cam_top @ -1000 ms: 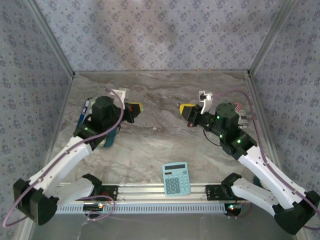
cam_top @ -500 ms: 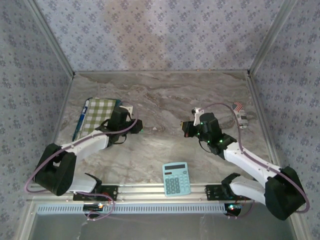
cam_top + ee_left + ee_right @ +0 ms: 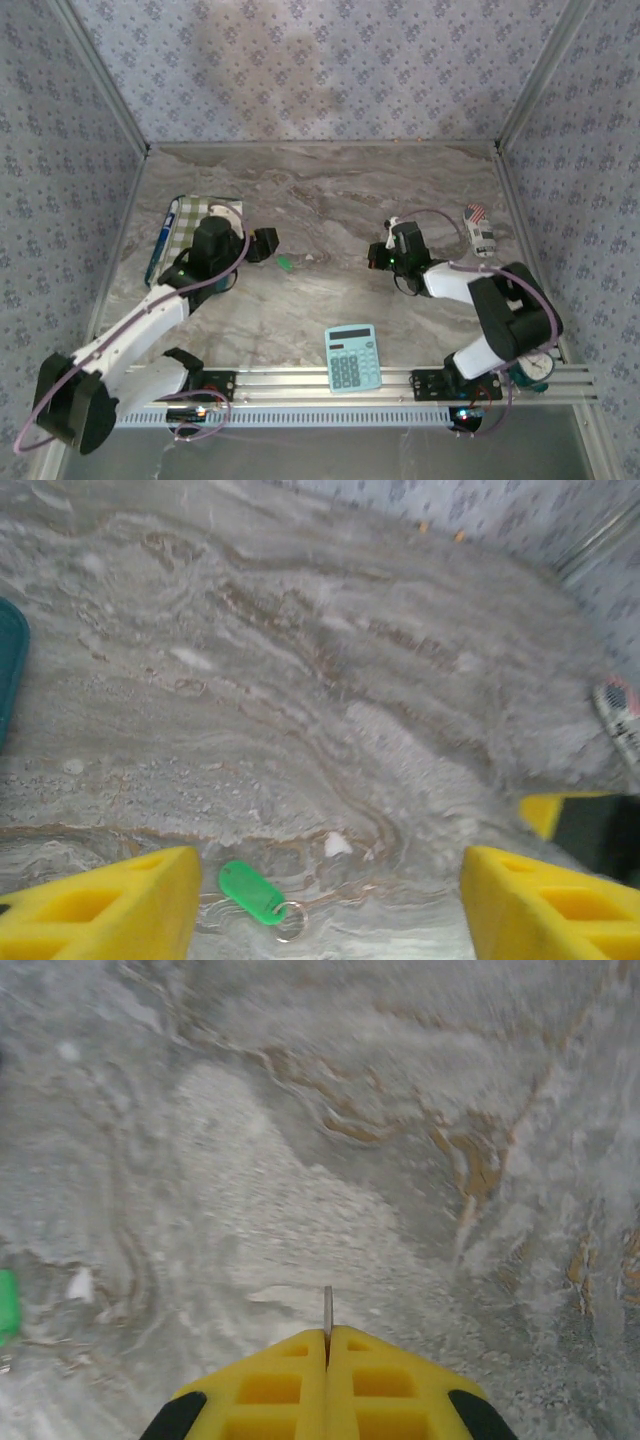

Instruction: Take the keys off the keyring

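Spread the left gripper [image 3: 330,880] wide just now. Dropped the tiny bright green keyring [image 3: 252,891] flat on the grey marble desk [image 3: 300,680] between its yellow fingers [image 3: 100,905]. Lying slantwise, small silver ring [image 3: 290,917] end nearest. Farther off, squeezing a thin metal sliver [image 3: 327,1312] in the closed right gripper [image 3: 327,1332], maybe a freed key.
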Tool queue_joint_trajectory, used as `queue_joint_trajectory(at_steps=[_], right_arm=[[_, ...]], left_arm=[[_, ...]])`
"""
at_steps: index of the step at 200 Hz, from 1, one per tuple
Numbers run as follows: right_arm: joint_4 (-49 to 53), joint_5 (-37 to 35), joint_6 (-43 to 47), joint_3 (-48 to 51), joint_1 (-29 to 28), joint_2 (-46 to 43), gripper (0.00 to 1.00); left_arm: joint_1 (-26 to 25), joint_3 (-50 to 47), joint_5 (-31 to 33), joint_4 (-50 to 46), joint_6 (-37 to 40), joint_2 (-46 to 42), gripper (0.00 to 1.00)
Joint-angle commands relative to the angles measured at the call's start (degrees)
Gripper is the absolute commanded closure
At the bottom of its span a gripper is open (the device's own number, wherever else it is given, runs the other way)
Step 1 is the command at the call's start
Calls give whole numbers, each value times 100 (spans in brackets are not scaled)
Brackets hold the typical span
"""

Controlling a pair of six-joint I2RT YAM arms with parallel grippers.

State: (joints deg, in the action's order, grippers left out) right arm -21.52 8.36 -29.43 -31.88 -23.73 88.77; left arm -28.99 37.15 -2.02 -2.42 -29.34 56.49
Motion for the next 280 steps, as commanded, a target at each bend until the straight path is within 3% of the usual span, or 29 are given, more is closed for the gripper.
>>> queue_joint_trajectory(at_steps=[1,19,28,36,41,57,59,63,67,87,109,119,137,147,177,190,204,210,219,230,239,245,254,260,266,273,280], right_arm=[[-520,61,-271,-254,68,380,95],[-535,-54,-346,-229,126,396,84],[-452,-167,-346,-156,155,200,71],[-254,-392,-300,-83,164,-72,60],[-79,-545,-257,-33,174,-282,55],[649,-876,-35,2,296,-975,41],[770,-919,-12,-8,309,-1070,35],[1004,-1009,48,-18,348,-1259,6],[1254,-1083,125,-49,385,-1445,0],[2445,-1885,477,-356,464,-2371,0],[3369,-3390,826,-721,440,-3072,0],[3229,-4137,1080,-642,424,-3320,0],[1823,-4270,2320,96,491,-3468,0],[1311,-4187,2633,372,532,-3340,0],[211,-4281,2581,836,923,-2415,0],[-745,-4367,2845,1135,926,-2011,0],[-2105,-4422,3324,1461,1009,-1514,0],[-2227,-4418,3259,1462,1039,-1398,0],[-2370,-3727,3322,1469,1162,-1312,0],[-2691,-2849,3470,1477,1399,-1118,0],[-3100,-2154,3889,1494,1572,-763,0],[-3399,-2215,3844,1480,1602,-524,0],[-2913,-2024,3530,1362,1823,-573,0],[-2794,-1330,3374,1347,2177,-581,0],[-3206,-909,3272,1346,2433,-241,0],[-3531,-1305,3181,1224,2412,129,0],[-2278,-1785,2978,942,2315,-218,0]], left_arm=[[-40,-169,113,-524,-71,-423,25],[-44,-208,185,-634,-63,-633,22],[-45,-209,243,-688,-63,-656,13],[-40,-198,291,-726,-39,-640,11],[-40,-184,334,-749,-41,-610,1],[-21,-91,470,-818,-17,-494,1],[-19,-73,498,-830,-12,-478,1],[-10,-37,566,-866,-10,-450,1],[2,18,670,-908,-17,-426,1],[107,317,1316,-1167,114,-365,1],[238,712,2912,-1596,580,-186,1],[302,665,3464,-1371,1127,-85,1],[621,226,3949,-429,2345,187,1],[1014,3,3917,-34,2570,395,1],[2221,-599,3301,1207,2153,1092,1],[2405,-734,3190,1887,2116,1501,1],[2445,-863,2791,2706,2545,1940,1],[2448,-940,2665,3099,2707,2153,1],[2446,-1066,2494,3767,2951,2457,1],[2497,-959,2196,3681,2800,2526,1],[2539,-1285,1731,4503,2875,2690,1],[2547,-1553,1474,5253,2949,2952,1],[2577,-1936,1306,6522,3072,3392,1],[2566,-1847,1315,6150,3034,3253,1],[2571,-1512,1448,5007,2898,3049,1],[2735,-1449,1312,5301,2815,3206,1],[2716,-1548,1492,5493,2761,3252,1]])
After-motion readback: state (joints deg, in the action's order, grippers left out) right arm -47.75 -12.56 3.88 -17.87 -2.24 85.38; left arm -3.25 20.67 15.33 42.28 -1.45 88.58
